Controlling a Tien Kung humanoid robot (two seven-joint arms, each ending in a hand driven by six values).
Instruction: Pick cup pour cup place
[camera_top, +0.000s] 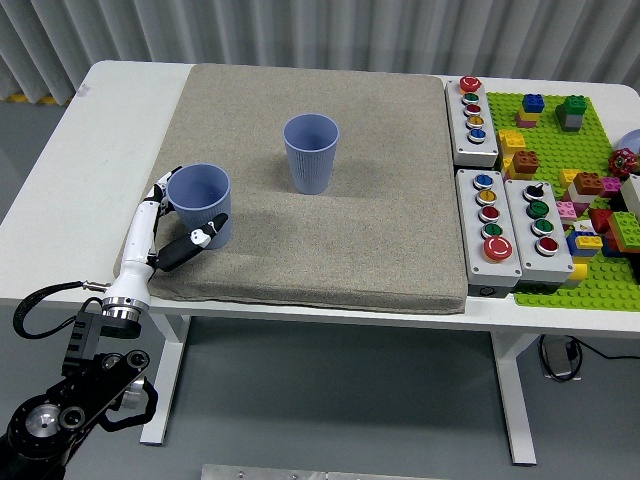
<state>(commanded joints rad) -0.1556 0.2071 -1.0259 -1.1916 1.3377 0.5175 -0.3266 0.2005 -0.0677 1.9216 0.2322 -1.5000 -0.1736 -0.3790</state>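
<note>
Two blue-grey ribbed cups stand upright on the grey mat (330, 240). One cup (311, 152) is at the mat's middle back. The other cup (203, 190) stands near the mat's left edge. My left hand (183, 222) reaches in from the lower left and sits beside this near cup, fingers relaxed. Its white fingers (159, 190) lie along the cup's left side and the thumb (200, 238) is low in front of it. The hand does not lift or squeeze the cup. What is inside the cups cannot be seen. The right arm is out of view.
Three grey button boxes (477, 108) (488, 230) (541, 230) line the mat's right side. Beyond them a green baseplate (560, 150) carries several coloured bricks. The white table (110, 130) shows bare to the left of the mat.
</note>
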